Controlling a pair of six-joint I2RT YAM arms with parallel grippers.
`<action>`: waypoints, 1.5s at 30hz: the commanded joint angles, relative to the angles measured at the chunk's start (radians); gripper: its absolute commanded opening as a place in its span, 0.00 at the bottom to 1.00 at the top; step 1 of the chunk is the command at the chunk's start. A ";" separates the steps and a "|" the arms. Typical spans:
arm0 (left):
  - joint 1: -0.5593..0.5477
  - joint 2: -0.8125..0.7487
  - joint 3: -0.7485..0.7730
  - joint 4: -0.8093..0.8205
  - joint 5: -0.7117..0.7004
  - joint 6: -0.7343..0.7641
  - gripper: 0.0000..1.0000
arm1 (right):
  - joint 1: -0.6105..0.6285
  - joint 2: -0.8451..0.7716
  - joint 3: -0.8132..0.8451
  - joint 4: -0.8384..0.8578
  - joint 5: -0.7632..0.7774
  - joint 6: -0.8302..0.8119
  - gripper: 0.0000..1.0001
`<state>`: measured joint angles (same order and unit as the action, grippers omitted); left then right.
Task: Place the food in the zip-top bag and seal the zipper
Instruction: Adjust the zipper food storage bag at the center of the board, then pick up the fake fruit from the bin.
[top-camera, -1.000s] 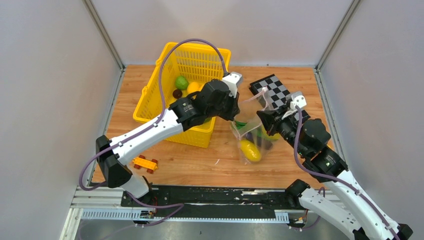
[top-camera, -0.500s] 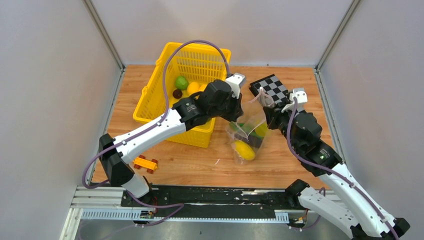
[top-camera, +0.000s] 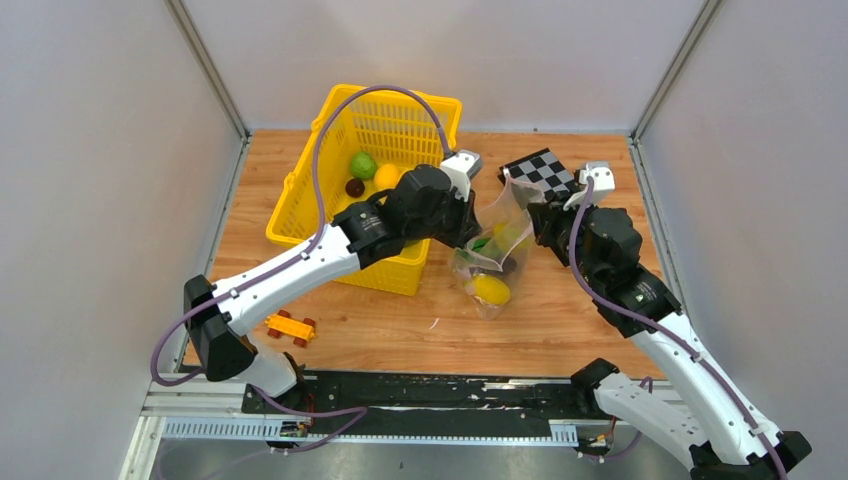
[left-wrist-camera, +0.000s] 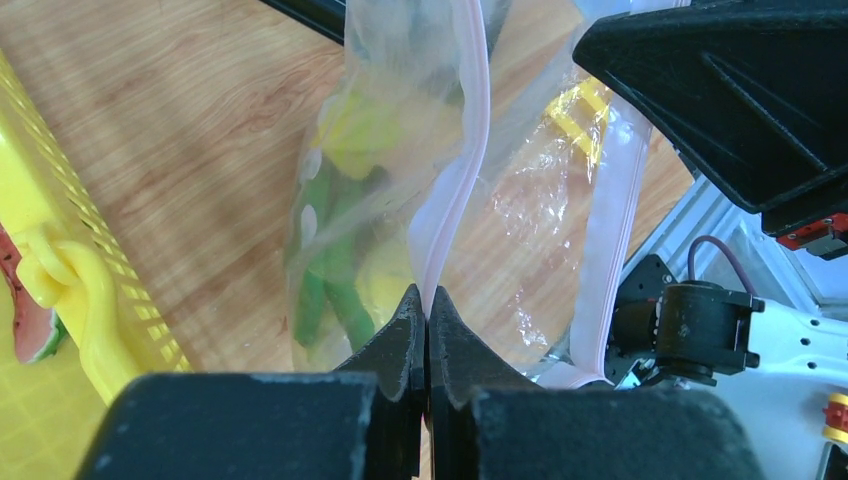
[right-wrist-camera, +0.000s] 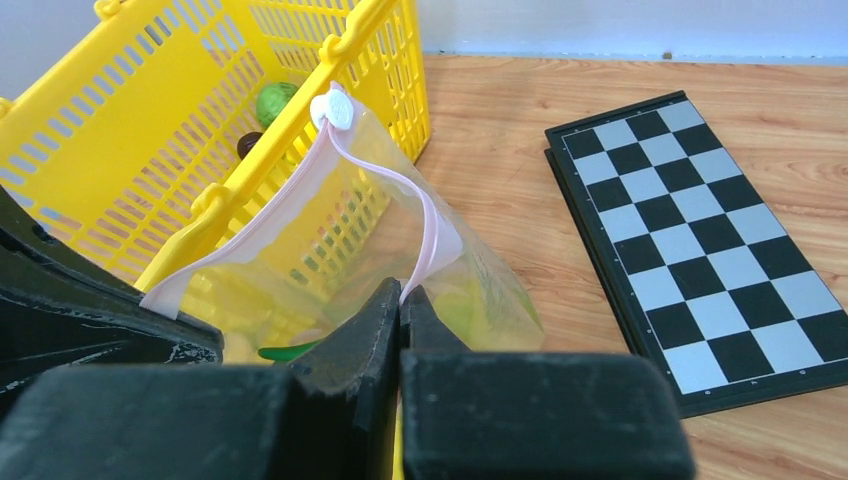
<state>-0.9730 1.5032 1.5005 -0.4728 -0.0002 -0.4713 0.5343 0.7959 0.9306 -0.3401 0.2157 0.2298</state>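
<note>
The clear zip-top bag (top-camera: 493, 255) hangs between my two grippers above the table, its mouth open. It holds a yellow fruit (top-camera: 491, 289), green pods (left-wrist-camera: 335, 270) and a dark piece. My left gripper (top-camera: 470, 228) is shut on one pink zipper strip (left-wrist-camera: 455, 170). My right gripper (top-camera: 540, 222) is shut on the other strip (right-wrist-camera: 425, 235). A white slider tab (right-wrist-camera: 333, 110) sits at the zipper's far end. In the yellow basket (top-camera: 300, 215) lie a green ball (top-camera: 363, 165), a dark ball (top-camera: 354, 187), a yellow fruit (top-camera: 386, 176) and a watermelon slice (left-wrist-camera: 25, 320).
A chequerboard (top-camera: 545, 177) lies at the back right, just behind the bag. An orange toy car (top-camera: 290, 327) sits near the front left. Grey walls close in the table on three sides.
The right gripper has moved the bag back toward the basket and chequerboard. The right arm has swung back, and the bag hangs more bunched.
</note>
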 joint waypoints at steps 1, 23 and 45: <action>-0.001 -0.029 0.002 0.046 0.003 -0.008 0.00 | -0.006 -0.020 0.029 0.026 -0.036 0.024 0.00; 0.021 -0.084 0.115 -0.135 -0.190 0.143 0.91 | -0.005 -0.071 -0.045 0.037 -0.009 0.121 0.00; 0.420 -0.044 -0.006 -0.117 -0.206 0.129 1.00 | -0.005 -0.062 -0.052 0.052 -0.066 0.121 0.00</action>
<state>-0.6163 1.3911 1.4975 -0.6243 -0.2035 -0.3382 0.5331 0.7380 0.8806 -0.3397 0.1650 0.3431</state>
